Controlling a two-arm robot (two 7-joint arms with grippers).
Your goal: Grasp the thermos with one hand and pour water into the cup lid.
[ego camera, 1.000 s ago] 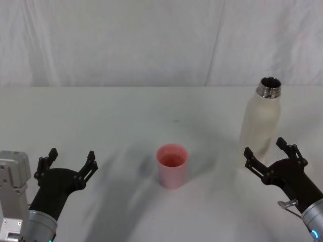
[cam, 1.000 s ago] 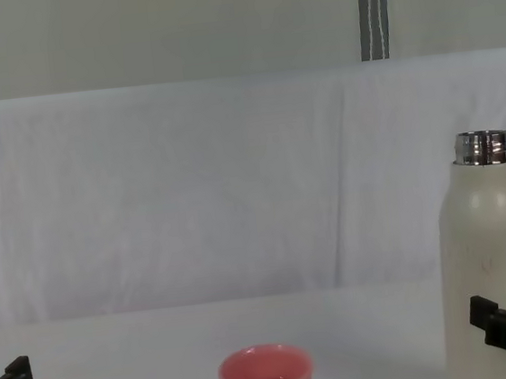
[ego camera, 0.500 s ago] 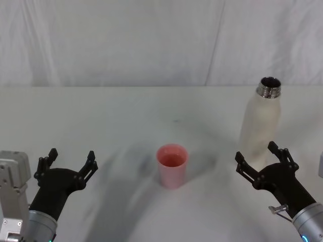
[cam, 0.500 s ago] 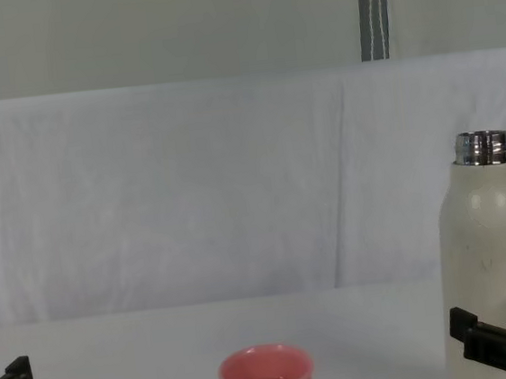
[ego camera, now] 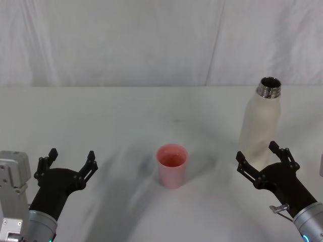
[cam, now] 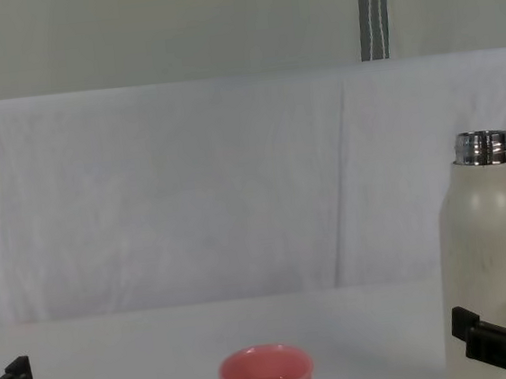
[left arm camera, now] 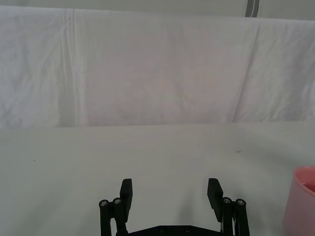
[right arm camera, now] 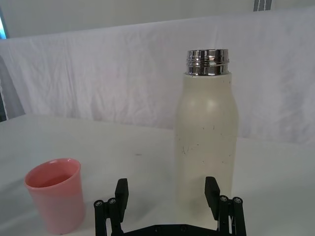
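The thermos (ego camera: 260,123) is seen standing upright and uncapped on the white table (ego camera: 126,116), toward the robot's right and farther back than the cup lid (ego camera: 172,165), which sits near the middle of the table, well apart from the bottle, with its mouth up. The right gripper (ego camera: 263,156) is held just in front of the bottle's lower body, its two black fingers spread wide and nothing between them; in the right wrist view the bottle stands right of centre, behind the right fingertip. The left gripper (ego camera: 69,160) is parked low on the left, also spread and empty, well away from both things. The cream body is judged to be rigid steel under a matte coating, so it should not give under a squeeze, and the matte skin is likely to offer better grip than the polished threaded neck (right arm camera: 207,62), which is best avoided as narrow and slippery. If water is inside, as the task implies, the bottle is probably fairly heavy and tall enough to tip when nudged low. A hold around the straight part of the body, near or a little above mid-height, is judged most secure for tilting. The salmon-pink cup looks light and thin-walled, easily knocked over.
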